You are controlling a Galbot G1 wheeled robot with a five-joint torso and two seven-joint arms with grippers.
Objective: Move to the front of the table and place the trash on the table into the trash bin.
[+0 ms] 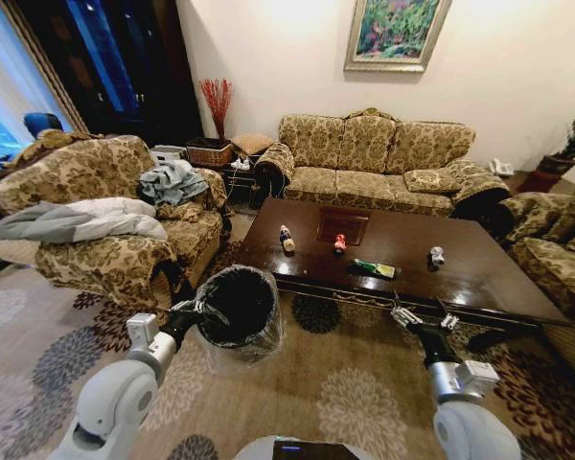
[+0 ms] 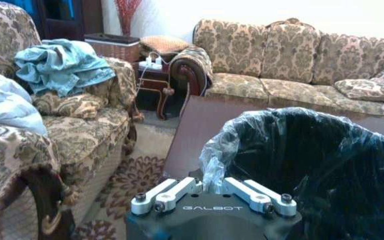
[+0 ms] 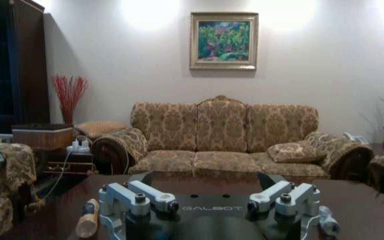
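Observation:
The dark brown table point(image 1: 479, 278) stands ahead of me with the trash on it. From left to right lie a small white bottle point(image 1: 287, 240), a red can point(image 1: 340, 243), a green bottle point(image 1: 375, 269) on its side and a silvery can point(image 1: 437, 256). The black trash bin point(image 1: 241, 305) with its clear bag stands at the table's near left corner. My left gripper point(image 1: 203, 309) is shut on its rim point(image 2: 212, 175). My right gripper point(image 1: 425, 316) hovers open at the table's near edge. Its open fingers point(image 3: 142, 177) face the table top point(image 3: 365, 210), between the white bottle point(image 3: 87, 225) and the silvery can point(image 3: 329, 225).
A patterned armchair point(image 1: 96, 220) with clothes piled on it stands left of the bin. A three-seat sofa point(image 1: 374, 158) runs behind the table and another armchair point(image 1: 556, 240) sits at the right. A side table point(image 1: 235, 172) fills the back corner. Patterned rug point(image 1: 335, 383) lies underfoot.

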